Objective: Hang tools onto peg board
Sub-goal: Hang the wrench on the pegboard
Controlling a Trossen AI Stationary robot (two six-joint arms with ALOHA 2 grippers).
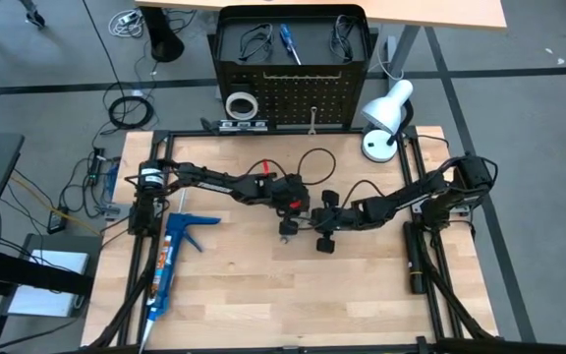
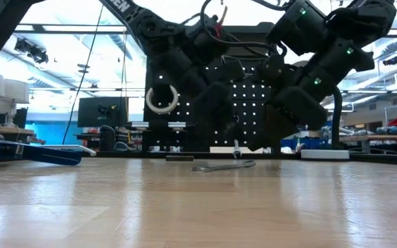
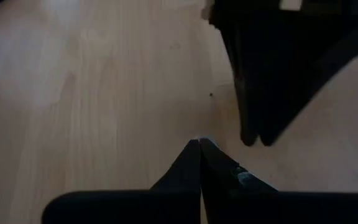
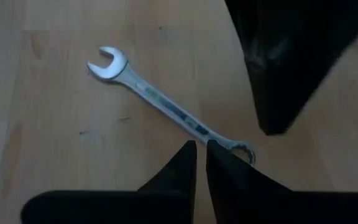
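Note:
A silver wrench [image 4: 166, 106] lies flat on the wooden table [image 1: 263, 305] near its middle, seen low in the low view as wrench [image 2: 222, 165]. Both grippers hover just above it, slanting down. My left gripper [image 3: 199, 142] [image 1: 288, 228] is shut and empty. My right gripper [image 4: 197, 144] [image 1: 324, 244] is all but shut, with only a slit between the tips and nothing in it; the wrench's ring end [image 4: 244, 150] lies just beside them. The black peg board [image 1: 293, 93] stands at the far edge and carries a white tape ring [image 1: 241, 103], another wrench [image 1: 313, 120] and a blue-handled screwdriver [image 1: 289, 41].
A white desk lamp [image 1: 386, 118] stands at the far right by the board. A blue caulking gun [image 1: 175, 256] lies on the table's left side. Black wire loops [image 1: 254, 41] rest in the board's top tray. Bare wood stretches toward the near edge.

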